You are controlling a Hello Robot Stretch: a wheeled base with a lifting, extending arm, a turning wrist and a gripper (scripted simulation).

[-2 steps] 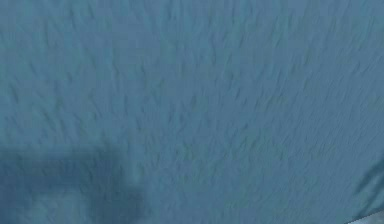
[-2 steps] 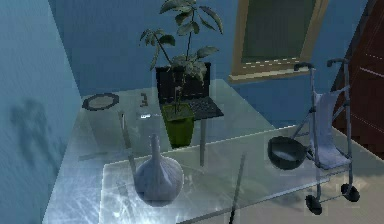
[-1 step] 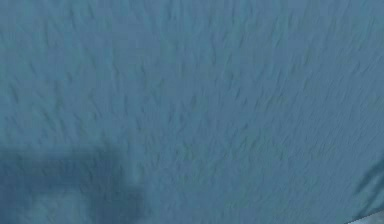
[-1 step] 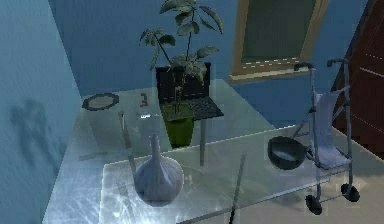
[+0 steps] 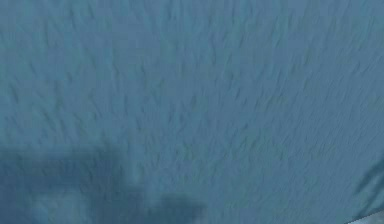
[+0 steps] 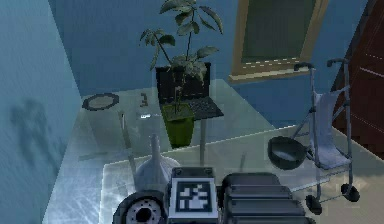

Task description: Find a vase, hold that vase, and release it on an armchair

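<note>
- Wall [image 5: 190, 90], one: blue, finely rippled surface.
- Table [image 6: 100, 150], one: rectangular top of clear glass.
- Window [image 6: 275, 35], one: dark pane in a wooden frame.
- Wheeled frame [image 6: 330, 120], one: thin metal tubes with a grey fabric sling, beside the table.
- Plant [image 6: 185, 45], one: broad drooping leaves.
- Laptop [image 6: 190, 90], one: black, lid raised.
- Green pot [image 6: 180, 130], one: tapered, holds the plant, mid-table just before the laptop. Cannot tell if it is the vase.
- Vessel [image 6: 141, 140], one: pale, with a round body and thin neck, by the table's near edge.
- Claw, one: grip and load cannot be told.
- Ring [image 6: 100, 101], one: dark and flat, far left of the table.
</note>
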